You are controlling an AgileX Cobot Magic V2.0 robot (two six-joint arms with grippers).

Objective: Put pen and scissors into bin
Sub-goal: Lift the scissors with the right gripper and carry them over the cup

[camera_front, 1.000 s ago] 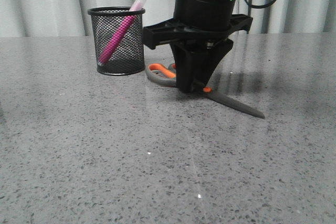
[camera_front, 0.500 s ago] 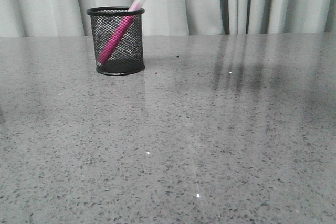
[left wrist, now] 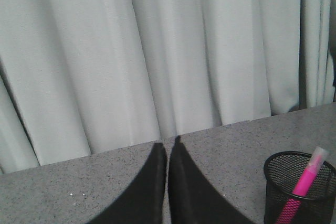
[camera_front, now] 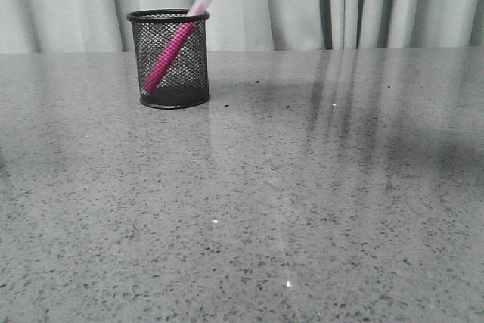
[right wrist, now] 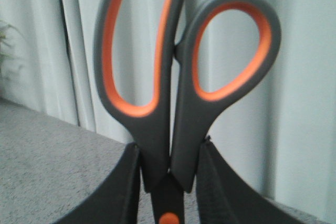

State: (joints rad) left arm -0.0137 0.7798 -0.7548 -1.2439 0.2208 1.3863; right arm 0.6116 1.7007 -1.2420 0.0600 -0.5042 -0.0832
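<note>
Pale curtains (camera_front: 265, 5) hang behind a grey speckled table (camera_front: 242, 209), and neither arm shows in the front view. At the left, the left gripper (left wrist: 168, 148) has its 2 fingers pressed together with nothing between them, jaws clenched and idle. The bin (left wrist: 298, 190) stands on the table beyond and to one side of those fingertips, well apart from them. The pen (camera_front: 172, 52) is already in the bin (camera_front: 168, 58), leaning across it with its long axis tilted and its whitish cap poking up past the rim, so that half of the task looks done.

Further right, the right gripper (right wrist: 168, 177) is grasping the scissors (right wrist: 178, 77), the 2 fingers squeezing the shanks just below the orange-lined loops and above the orange pivot. The loops stand out beyond the fingertips; the blades hang down below the fingers. Gripping near the pivot probably keeps the long tool from swinging as it is carried. Its direction relative to the table is roughly upright
</note>
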